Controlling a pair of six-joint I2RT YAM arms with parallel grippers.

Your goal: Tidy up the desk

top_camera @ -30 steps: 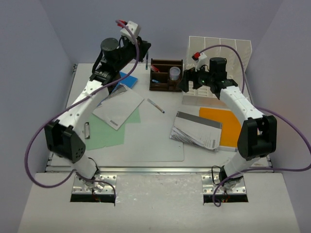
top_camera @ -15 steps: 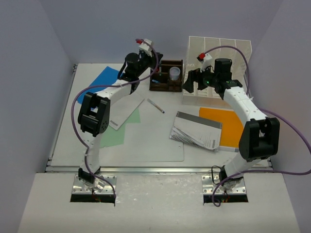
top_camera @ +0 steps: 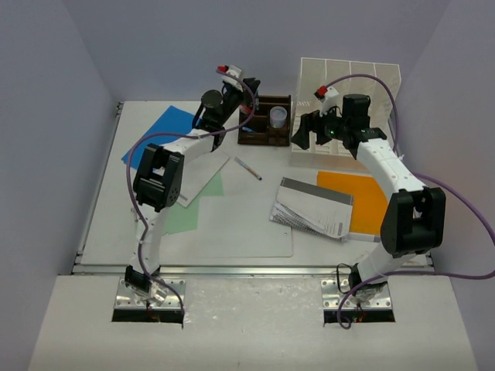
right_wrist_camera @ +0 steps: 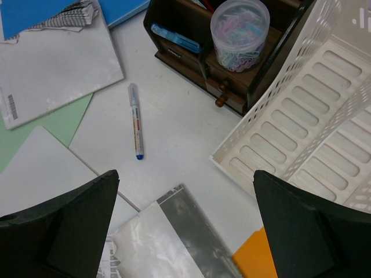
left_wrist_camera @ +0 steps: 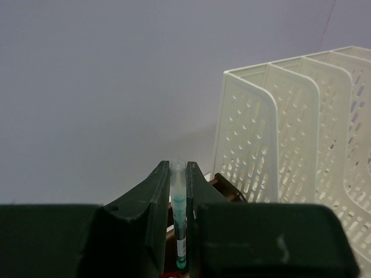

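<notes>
The white desk [top_camera: 271,158] is strewn with papers and folders. My left gripper [top_camera: 246,100] hangs over the left end of the dark brown pen organizer [top_camera: 264,127]. It is shut on a clear pen with a green core [left_wrist_camera: 178,197], held upright between the fingers [left_wrist_camera: 152,197]. My right gripper [top_camera: 303,131] hovers open between the organizer and the white file rack [top_camera: 352,77], with nothing between its fingertips [right_wrist_camera: 87,202]. Below it lies a blue-tipped pen [right_wrist_camera: 135,119] on the desk.
A jar of paper clips [right_wrist_camera: 239,32] sits in the organizer. An orange folder [top_camera: 360,201] and a grey booklet [top_camera: 311,207] lie at the right. A white booklet [top_camera: 197,174], green paper [top_camera: 182,209] and a blue folder [top_camera: 158,127] lie at the left.
My left arm has moved down and a little right by the organizer, carrying the pen. The right gripper has shifted slightly right and stays open.
</notes>
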